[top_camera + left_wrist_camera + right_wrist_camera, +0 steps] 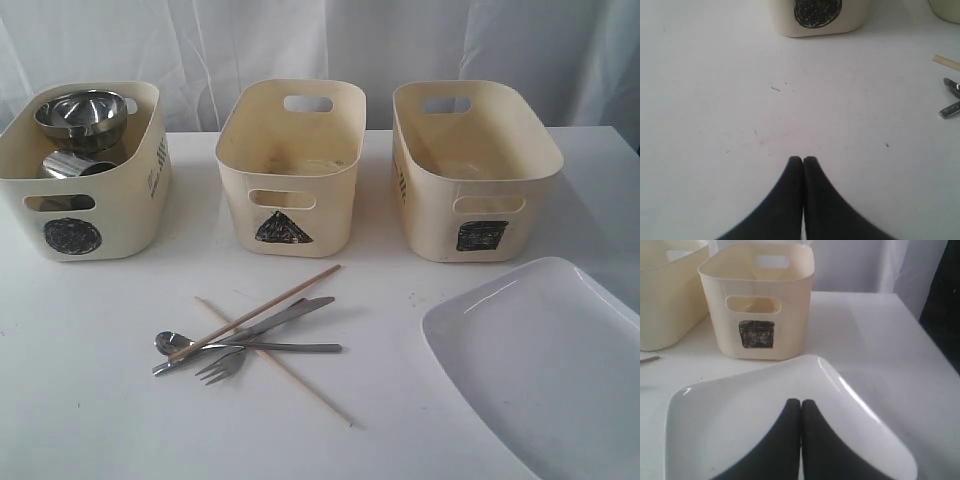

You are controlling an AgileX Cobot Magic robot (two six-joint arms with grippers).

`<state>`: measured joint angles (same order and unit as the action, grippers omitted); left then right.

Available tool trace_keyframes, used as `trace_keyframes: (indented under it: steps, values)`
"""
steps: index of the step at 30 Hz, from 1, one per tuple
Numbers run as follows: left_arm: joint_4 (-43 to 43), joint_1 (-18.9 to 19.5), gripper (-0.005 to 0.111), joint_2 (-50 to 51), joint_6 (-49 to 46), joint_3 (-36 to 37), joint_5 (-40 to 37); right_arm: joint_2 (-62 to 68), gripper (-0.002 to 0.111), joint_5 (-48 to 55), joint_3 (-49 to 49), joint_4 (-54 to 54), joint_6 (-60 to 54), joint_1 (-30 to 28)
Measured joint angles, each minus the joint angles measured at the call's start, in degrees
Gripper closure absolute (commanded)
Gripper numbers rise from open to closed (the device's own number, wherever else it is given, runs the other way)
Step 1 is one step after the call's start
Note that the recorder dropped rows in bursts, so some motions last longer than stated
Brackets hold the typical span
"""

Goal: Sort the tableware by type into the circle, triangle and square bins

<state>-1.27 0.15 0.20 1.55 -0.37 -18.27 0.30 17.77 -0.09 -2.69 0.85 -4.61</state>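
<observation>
Tableware lies in three places on a white table. A steel bowl and a steel mug sit inside the circle bin at the left. A loose pile of cutlery lies in front of the triangle bin: a knife, a spoon, a fork and two crossed wooden chopsticks. A large white plate rests in front of the square bin at the right.

Neither arm appears in the exterior view. The left wrist view shows the left gripper well above bare table, pointing toward the circle bin, its black fingers pressed together and holding nothing. The right wrist view shows the right gripper over the plate, pointing toward the square bin, its fingers likewise pressed together and empty. These fingertips do not touch the plate.

The mug is half hidden under the bowl and behind the bin wall. The exterior frame cuts off the plate's right and near sides. In the left wrist view only the circle bin's lower wall shows, and the cutlery shows only as ends at the frame edge. In the right wrist view the triangle bin is cropped.
</observation>
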Motion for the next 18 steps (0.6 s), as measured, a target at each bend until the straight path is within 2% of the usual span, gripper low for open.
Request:
trace_keyframes:
  steps: [5,13,18]
  values:
    - [0.0,0.0,0.107,0.0,0.0,0.0,0.0,0.0,0.108,-12.8,0.0,5.6,4.0,0.0]
    - [0.0,0.0,0.107,0.0,-0.1,0.0,0.0,0.0,0.108,-39.3,0.0,13.0,25.7,0.0]
    - [0.0,0.0,0.107,0.0,-0.1,0.0,0.0,0.1,0.108,-46.2,-2.6,13.3,31.6,0.0]
